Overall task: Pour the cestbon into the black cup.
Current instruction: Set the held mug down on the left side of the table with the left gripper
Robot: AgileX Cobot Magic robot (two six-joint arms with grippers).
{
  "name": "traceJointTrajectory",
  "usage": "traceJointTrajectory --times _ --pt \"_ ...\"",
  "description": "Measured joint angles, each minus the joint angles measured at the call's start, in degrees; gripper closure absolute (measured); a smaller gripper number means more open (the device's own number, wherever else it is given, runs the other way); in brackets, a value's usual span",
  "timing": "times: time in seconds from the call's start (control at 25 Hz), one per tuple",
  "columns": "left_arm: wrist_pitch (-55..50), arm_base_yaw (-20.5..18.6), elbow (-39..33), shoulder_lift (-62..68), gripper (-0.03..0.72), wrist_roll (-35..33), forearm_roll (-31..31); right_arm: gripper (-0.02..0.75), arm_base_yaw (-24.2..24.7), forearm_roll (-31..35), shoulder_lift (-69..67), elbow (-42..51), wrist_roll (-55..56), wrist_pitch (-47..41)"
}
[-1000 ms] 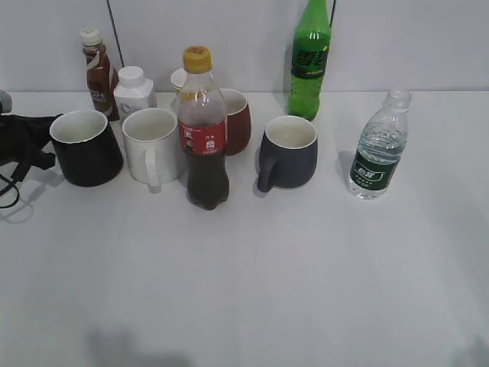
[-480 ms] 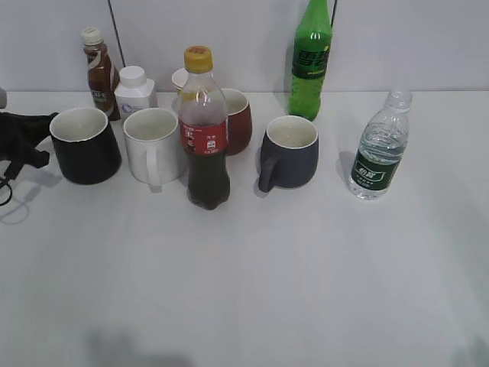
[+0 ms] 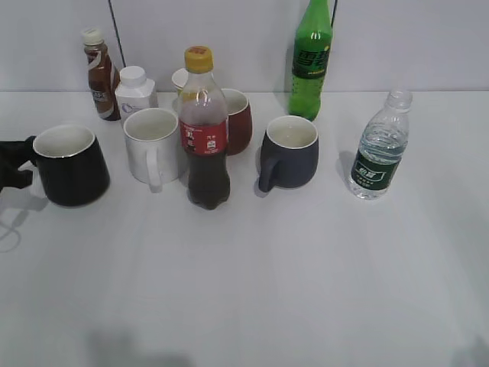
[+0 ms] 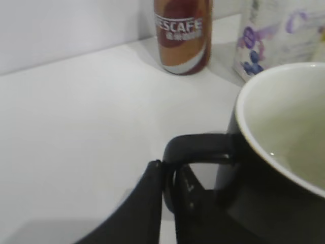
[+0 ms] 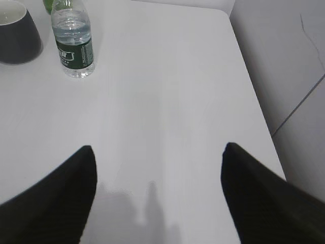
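The black cup (image 3: 70, 164) stands at the far left of the table, white inside, handle to the left. My left gripper (image 3: 17, 162) is shut on the cup's loop handle; the left wrist view shows the fingers (image 4: 170, 183) pinching the handle of the black cup (image 4: 274, 162). The cestbon (image 3: 380, 145), a small clear bottle with a dark green label and no cap, stands upright at the right. It also shows in the right wrist view (image 5: 74, 43). My right gripper (image 5: 158, 152) is open and empty over bare table, well short of the bottle.
A white mug (image 3: 151, 144), a cola bottle (image 3: 204, 130), a red-brown mug (image 3: 237, 120) and a dark grey-blue mug (image 3: 289, 151) stand in the middle. A Nescafe bottle (image 3: 98, 65), a white carton (image 3: 134, 90) and a tall green bottle (image 3: 310, 57) stand at the back.
The black cup has slid left and toward the front, away from the white mug, with my left gripper on its handle. The cestbon has not moved.
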State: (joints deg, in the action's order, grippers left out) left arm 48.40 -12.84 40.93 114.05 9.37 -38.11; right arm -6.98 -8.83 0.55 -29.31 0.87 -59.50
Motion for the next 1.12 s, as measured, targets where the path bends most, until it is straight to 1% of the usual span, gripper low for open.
traceJointTrajectory --times 0.28,0.32,0.52,0.64,0.72,0.84,0.92,1.12 --pt "0.64 0.00 -4.27 -1.31 0.654 0.00 0.87 0.150 0.00 -0.37 0.00 0.00 0.00 0.00" --pt "0.88 0.00 -4.44 -1.35 0.639 0.05 1.04 0.150 0.00 -0.37 0.00 0.00 0.00 0.00" --pt "1.82 0.00 -4.56 -1.41 0.484 0.42 1.36 0.150 0.00 -0.37 0.00 0.00 0.00 0.00" --pt "2.10 0.00 -4.56 -1.48 0.450 -0.52 1.47 0.155 0.00 -0.37 0.00 0.00 0.00 0.00" --pt "2.10 0.00 -4.56 -1.72 0.437 -3.37 1.47 0.170 0.00 -0.37 0.00 0.00 0.00 0.00" --pt "2.22 0.00 -4.56 -1.85 0.385 -7.01 1.47 0.199 0.00 -0.37 0.00 0.00 0.00 0.00" --pt "2.41 0.00 -4.56 -1.85 0.353 -7.74 1.47 0.218 0.00 -0.37 0.00 0.00 0.00 0.00" --pt "6.73 0.00 -4.56 1.18 0.342 -8.18 1.85 0.244 0.00 -0.37 0.00 0.00 0.00 0.00"
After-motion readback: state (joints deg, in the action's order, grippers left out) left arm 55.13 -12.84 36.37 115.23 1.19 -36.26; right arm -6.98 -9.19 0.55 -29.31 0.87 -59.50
